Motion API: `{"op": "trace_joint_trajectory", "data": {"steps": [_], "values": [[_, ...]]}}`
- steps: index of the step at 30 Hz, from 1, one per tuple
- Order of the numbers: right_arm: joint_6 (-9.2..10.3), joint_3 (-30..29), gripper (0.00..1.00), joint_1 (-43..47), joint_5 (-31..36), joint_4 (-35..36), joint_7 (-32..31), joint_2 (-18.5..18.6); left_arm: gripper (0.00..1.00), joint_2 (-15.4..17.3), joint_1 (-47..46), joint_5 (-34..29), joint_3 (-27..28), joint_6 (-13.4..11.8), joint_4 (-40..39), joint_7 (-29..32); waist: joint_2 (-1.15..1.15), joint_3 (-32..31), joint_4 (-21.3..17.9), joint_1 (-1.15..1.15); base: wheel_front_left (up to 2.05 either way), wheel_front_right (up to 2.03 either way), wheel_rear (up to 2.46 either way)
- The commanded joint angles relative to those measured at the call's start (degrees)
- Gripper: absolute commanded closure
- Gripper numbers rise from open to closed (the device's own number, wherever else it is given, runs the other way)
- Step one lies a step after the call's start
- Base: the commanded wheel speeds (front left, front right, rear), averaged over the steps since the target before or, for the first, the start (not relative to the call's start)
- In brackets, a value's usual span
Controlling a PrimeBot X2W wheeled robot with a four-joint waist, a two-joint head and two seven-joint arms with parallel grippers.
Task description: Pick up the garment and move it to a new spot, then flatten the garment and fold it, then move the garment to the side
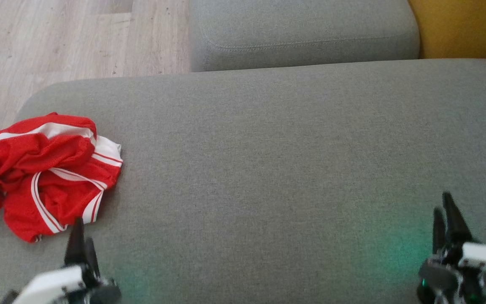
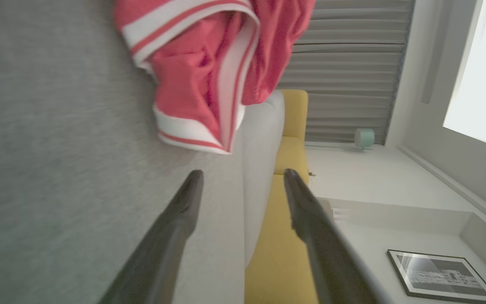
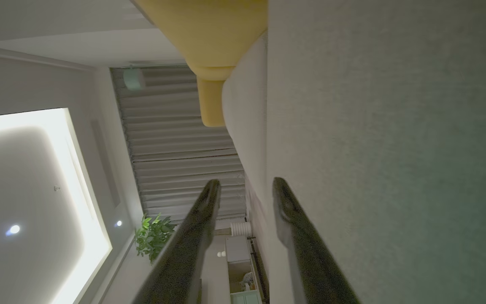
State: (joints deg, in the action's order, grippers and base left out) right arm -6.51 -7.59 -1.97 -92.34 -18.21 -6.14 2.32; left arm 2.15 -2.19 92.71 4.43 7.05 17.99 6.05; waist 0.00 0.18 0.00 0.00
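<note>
Head view: a wide grey seat (image 1: pixel 268 147) spans the frame, with pale wood floor (image 1: pixel 57 38) at upper left and a yellow cushion (image 1: pixel 462 29) at upper right.
Garment (image 1: pixel 42 169): red with white stripes, crumpled in a loose heap at the seat's left end, close to the rounded corner.
Left gripper (image 1: pixel 82 232): at lower left, dark fingers pointing up the frame, tips just beside the garment's near edge.
Left fingers: in the left wrist view they stand clearly parted with a wide gap and hold nothing; the garment lies ahead of the tips, apart from them.
Right gripper (image 1: pixel 442 202): at lower right above bare seat, well apart from the garment.
Right fingers: in the right wrist view they are parted with a slightly wider gap and hold nothing.
Light: a faint green glow falls on the seat near each gripper.
Background, right wrist view: grey curtains and a green plant (image 3: pixel 152 238).
</note>
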Motion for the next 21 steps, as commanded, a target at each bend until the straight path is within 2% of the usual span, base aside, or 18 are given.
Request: {"op": "trace_joint_trajectory", "data": {"steps": [1, 10, 21], "values": [[0.00, 0.09, 0.00, 0.96, -0.01, -1.19, 0.03, -0.20, 0.00, -0.25, 0.92, -0.03, -0.18, 0.00, 1.17, -0.05, 0.00, 0.01, 0.00, 0.00, 0.00, 0.00, 0.00], [-0.06, 1.47, 0.00, 0.79, 1.55, -0.88, 1.34, -0.18, 0.00, -0.24, 0.84, -2.09, -1.21, 0.03, 0.39, -1.34, 0.00, 0.10, 0.01, 0.00, 0.00, 0.00, 0.00], [-0.15, 2.64, 0.00, 0.34, 10.23, -0.20, 3.21, -0.12, 0.00, -0.15, 0.50, -9.96, -1.67, -0.40, -2.13, -3.19, 0.00, 0.28, -0.10, 0.00, 0.00, 0.00, 0.00]]}}
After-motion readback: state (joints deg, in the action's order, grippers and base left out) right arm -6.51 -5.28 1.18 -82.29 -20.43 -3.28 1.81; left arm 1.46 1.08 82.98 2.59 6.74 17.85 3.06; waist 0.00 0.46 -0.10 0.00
